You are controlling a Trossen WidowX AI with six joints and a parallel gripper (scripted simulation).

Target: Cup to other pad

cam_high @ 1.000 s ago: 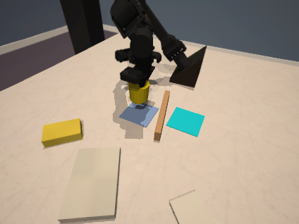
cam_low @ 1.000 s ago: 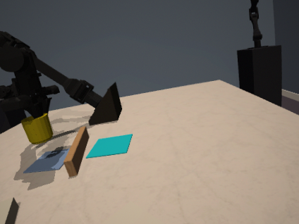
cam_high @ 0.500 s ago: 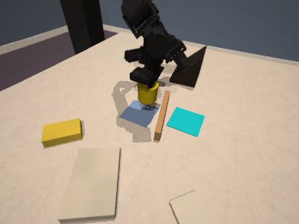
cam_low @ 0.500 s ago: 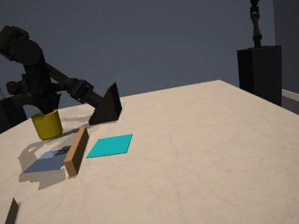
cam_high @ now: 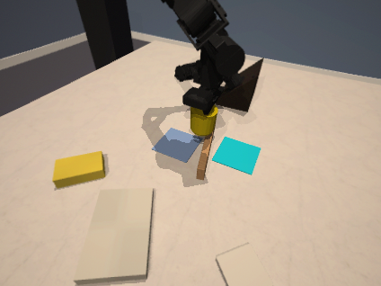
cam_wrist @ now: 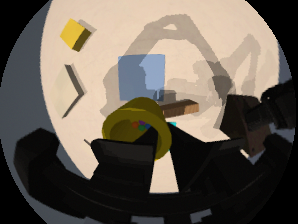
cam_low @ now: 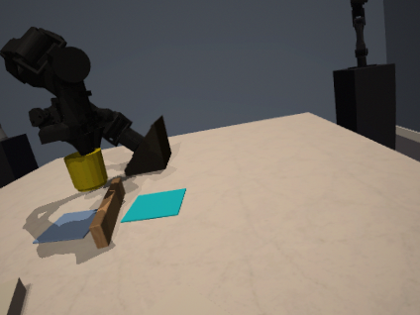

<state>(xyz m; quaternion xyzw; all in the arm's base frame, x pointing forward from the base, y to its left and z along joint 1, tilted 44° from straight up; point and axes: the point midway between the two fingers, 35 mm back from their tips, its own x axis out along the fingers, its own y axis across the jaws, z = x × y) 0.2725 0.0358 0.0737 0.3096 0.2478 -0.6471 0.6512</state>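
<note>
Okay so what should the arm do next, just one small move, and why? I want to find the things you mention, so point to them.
Probably carry the cup (cam_high: 203,122) (cam_low: 87,170) (cam_wrist: 117,112) level over the wooden bar (cam_high: 205,158) (cam_low: 105,218) (cam_wrist: 181,109) toward the cyan pad (cam_high: 236,155) (cam_low: 156,205): the gripper (cam_high: 207,110) (cam_low: 88,151) holds it raised, with marbles (cam_wrist: 140,125) inside, and that pad lies across the bar.

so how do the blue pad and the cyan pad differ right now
The blue pad is a muted slate blue, while the cyan pad is bright turquoise. A shadow falls over much of the blue pad, whereas the cyan pad is evenly lit. In the wrist view the blue pad shows almost whole, but only slivers of the cyan pad appear. Both are thin, flat and four-sided.
</note>
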